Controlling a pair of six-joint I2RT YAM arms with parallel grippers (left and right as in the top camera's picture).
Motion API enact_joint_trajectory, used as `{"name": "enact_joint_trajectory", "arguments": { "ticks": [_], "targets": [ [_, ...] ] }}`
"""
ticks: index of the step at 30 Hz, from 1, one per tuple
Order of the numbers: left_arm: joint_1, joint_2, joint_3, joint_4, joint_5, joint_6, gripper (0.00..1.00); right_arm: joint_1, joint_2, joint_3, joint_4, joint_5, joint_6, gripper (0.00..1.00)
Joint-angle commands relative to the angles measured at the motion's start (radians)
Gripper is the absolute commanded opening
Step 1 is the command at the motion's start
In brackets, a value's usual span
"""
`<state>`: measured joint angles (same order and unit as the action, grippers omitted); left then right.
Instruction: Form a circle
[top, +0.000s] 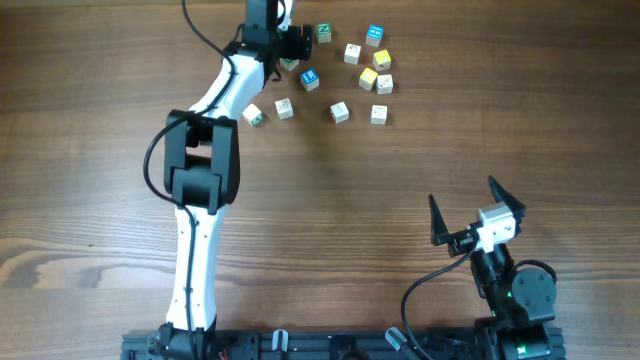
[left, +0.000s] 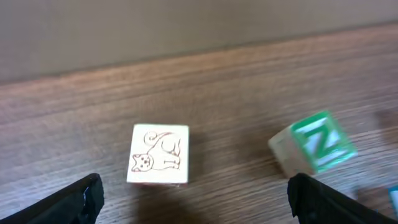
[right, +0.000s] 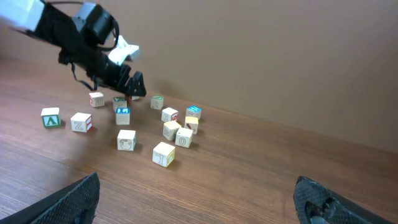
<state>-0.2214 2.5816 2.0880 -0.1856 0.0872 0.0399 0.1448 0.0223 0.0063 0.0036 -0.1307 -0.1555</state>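
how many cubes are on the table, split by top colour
blue cubes: 2
yellow cubes: 2
green cubes: 2
cream cubes: 8
total: 14

A dark wood-grain table (top: 90, 150) meets a plain brown wall (right: 280, 50), evenly lit.

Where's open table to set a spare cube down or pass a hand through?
Widest bare wood: between the near row of cubes, the left arm and the open right tool. Also bare left of that arm, and right of the cube cluster. Crowded: that cluster at the far edge, around the open left tool.
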Motion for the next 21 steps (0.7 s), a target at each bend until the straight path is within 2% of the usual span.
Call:
{"name": "enact_joint_trajectory", "arguments": {
  "ticks": [1, 5, 7, 12, 18, 21],
  "targets": [
    [0.010, 0.033, 0.006, 0.021, -0.076, -0.003, 0.96, -0.002, -0.005, -0.001, 0.003, 0.006, 0.000, 1.00],
    [0.016, 0.045, 0.006, 0.063, -0.077, -0.003, 0.96, -0.002, -0.005, -0.001, 0.003, 0.006, 0.000, 1.00],
    [0.016, 0.058, 0.006, 0.076, -0.077, -0.003, 0.92, -0.002, -0.005, -0.001, 0.004, 0.006, 0.000, 1.00],
    [0.016, 0.084, 0.006, 0.100, -0.077, -0.003, 0.89, -0.002, -0.005, -0.001, 0.004, 0.006, 0.000, 1.00],
    [0.016, 0.083, 0.006, 0.145, -0.077, -0.003, 0.58, -0.002, -0.005, -0.001, 0.003, 0.006, 0.000, 1.00],
    [0.014, 0.083, 0.006, 0.160, -0.076, -0.003, 0.52, -0.002, -0.005, -0.001, 0.003, 0.006, 0.000, 1.00]
  ]
}}
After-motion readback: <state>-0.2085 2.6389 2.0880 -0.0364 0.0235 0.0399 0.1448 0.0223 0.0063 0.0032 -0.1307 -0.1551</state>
